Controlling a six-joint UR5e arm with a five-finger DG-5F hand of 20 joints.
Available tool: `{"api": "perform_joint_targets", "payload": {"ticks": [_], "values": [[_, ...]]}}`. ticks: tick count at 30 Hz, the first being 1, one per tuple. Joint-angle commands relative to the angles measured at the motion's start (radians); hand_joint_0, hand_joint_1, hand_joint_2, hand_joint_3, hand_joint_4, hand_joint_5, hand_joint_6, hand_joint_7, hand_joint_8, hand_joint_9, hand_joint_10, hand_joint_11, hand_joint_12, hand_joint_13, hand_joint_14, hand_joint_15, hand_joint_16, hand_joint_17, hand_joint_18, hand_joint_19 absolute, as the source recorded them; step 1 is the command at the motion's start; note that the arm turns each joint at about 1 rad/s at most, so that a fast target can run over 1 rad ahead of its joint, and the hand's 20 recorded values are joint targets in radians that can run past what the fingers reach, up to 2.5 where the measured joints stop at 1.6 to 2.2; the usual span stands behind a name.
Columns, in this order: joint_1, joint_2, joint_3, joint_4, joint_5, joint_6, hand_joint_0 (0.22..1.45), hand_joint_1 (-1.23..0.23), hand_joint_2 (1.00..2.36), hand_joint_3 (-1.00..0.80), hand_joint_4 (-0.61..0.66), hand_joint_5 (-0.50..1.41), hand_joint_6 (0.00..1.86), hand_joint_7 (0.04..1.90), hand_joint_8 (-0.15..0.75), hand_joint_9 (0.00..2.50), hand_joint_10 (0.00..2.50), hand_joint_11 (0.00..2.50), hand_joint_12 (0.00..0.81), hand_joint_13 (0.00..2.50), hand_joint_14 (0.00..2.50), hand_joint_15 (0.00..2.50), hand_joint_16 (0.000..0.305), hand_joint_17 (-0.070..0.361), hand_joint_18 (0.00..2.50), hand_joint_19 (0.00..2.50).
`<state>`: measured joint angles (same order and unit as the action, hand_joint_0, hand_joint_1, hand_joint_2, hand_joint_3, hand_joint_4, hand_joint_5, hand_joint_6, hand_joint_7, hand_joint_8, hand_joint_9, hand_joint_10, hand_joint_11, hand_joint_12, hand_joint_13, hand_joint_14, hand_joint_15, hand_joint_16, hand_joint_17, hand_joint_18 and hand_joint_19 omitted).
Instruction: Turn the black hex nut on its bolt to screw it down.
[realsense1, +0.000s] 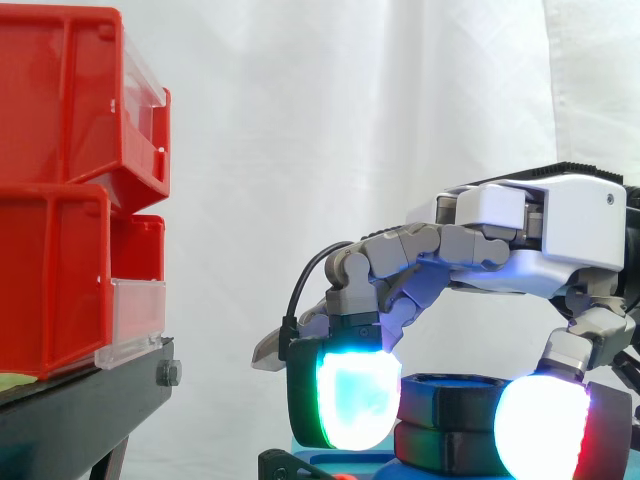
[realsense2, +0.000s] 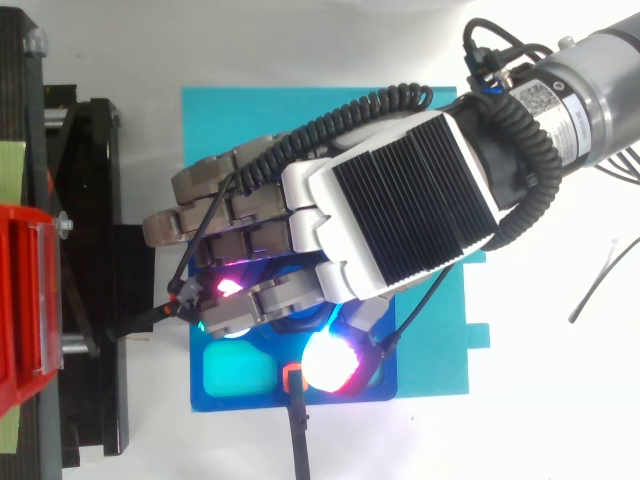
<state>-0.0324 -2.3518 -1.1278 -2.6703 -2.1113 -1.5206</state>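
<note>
My robot hand (realsense1: 560, 228) curled over the black hex nut (realsense1: 452, 393), glowing pads (realsense1: 352, 395) pinching its sides at nine and three o'clock, red bins (realsense1: 60, 200) far off at nine.

I'm looking in on a robotics lab bench: a white curtain (realsense1: 350, 120) as backdrop, stacked red parts bins (realsense1: 60, 190) on a black stand (realsense1: 80, 410), and a blue fixture plate (realsense2: 240, 402) on a white tabletop (realsense2: 560, 400).

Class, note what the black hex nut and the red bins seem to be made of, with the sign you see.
The black hex nut: likely plastic, matte; dull surface, rounded edges, no metallic glint. The red bins: moulded plastic, glossy; even colour, soft sheen.
</note>
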Motion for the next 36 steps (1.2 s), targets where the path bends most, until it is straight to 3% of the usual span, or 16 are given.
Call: {"api": "perform_joint_targets", "payload": {"ticks": [1,12,19,23,27,30,36], "values": [[0.0,0.0,0.0,0.0,0.001,0.0,0.54,-0.62,1.0,-0.45,0.15,-0.04,0.5,1.38,0.204,0.84,0.01,0.27,0.266,0.54,0.0,0.05,0.039,0.088,0.47,0.35],[0.0,0.0,0.0,0.0,-0.001,0.002,0.51,-0.62,1.0,-0.49,0.15,-0.04,0.5,1.38,0.213,0.86,0.01,0.27,0.271,0.55,0.0,0.05,0.04,0.09,0.49,0.35],[0.003,0.0,0.002,0.003,0.001,0.002,0.42,-0.45,1.0,-0.5,0.2,-0.06,0.5,1.24,0.234,0.84,0.01,0.25,0.31,0.55,0.0,0.04,0.05,0.112,0.51,0.32],[0.005,0.0,0.032,-0.01,0.001,0.01,0.39,-0.38,1.0,-0.5,0.2,-0.07,0.5,1.19,0.247,0.84,0.01,0.25,0.323,0.56,0.0,0.03,0.053,0.12,0.52,0.31],[0.009,0.002,0.068,-0.069,-0.001,0.014,0.39,-0.36,1.0,-0.5,0.21,-0.09,0.5,1.12,0.255,0.81,0.01,0.23,0.328,0.56,0.0,0.03,0.054,0.122,0.52,0.31],[0.014,0.002,0.12,-0.131,-0.004,0.011,0.39,-0.36,1.0,-0.5,0.21,-0.09,0.5,1.09,0.255,0.81,0.01,0.23,0.328,0.55,0.0,0.03,0.055,0.124,0.52,0.31],[0.016,0.029,0.123,-0.214,-0.007,-0.049,0.39,-0.35,1.0,-0.5,0.21,-0.1,0.5,1.05,0.253,0.8,0.01,0.23,0.328,0.54,0.0,0.02,0.055,0.124,0.51,0.3]]}}
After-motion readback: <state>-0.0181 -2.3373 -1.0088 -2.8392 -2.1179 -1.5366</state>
